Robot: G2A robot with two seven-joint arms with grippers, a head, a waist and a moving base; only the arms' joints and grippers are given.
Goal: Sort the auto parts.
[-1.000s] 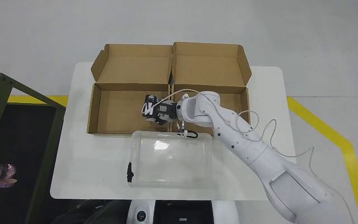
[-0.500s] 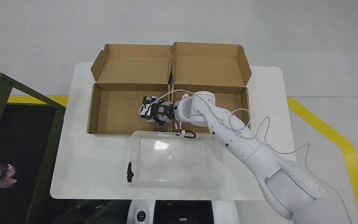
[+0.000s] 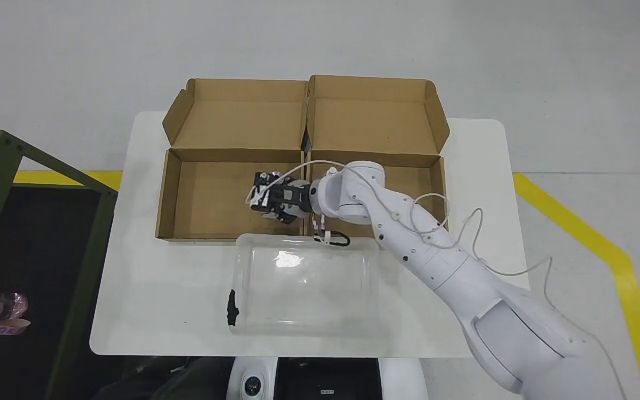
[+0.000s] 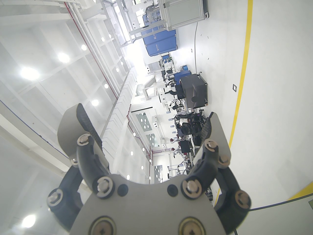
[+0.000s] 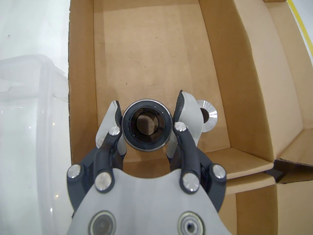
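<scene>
My right gripper [image 5: 148, 111] is opening around a black ring-shaped bearing [image 5: 146, 128], letting it go in the left cardboard box [image 5: 151, 50]. In the top view the right gripper [image 3: 262, 196] sits over the right part of the left cardboard box [image 3: 200, 200]. A silver cone-shaped part [image 5: 207, 116] lies on the box floor just beside one gripper finger. My left gripper [image 4: 146, 123] is open with nothing between its fingers and points up into the room.
A second cardboard box [image 3: 425, 180] adjoins the first on the right, both with lids [image 3: 240, 115] folded back. A clear plastic bin [image 3: 305, 285] stands in front of the boxes with a small black part [image 3: 231, 308] at its left wall.
The right gripper has shifted slightly left and deeper over the left box with the bearing in it.
</scene>
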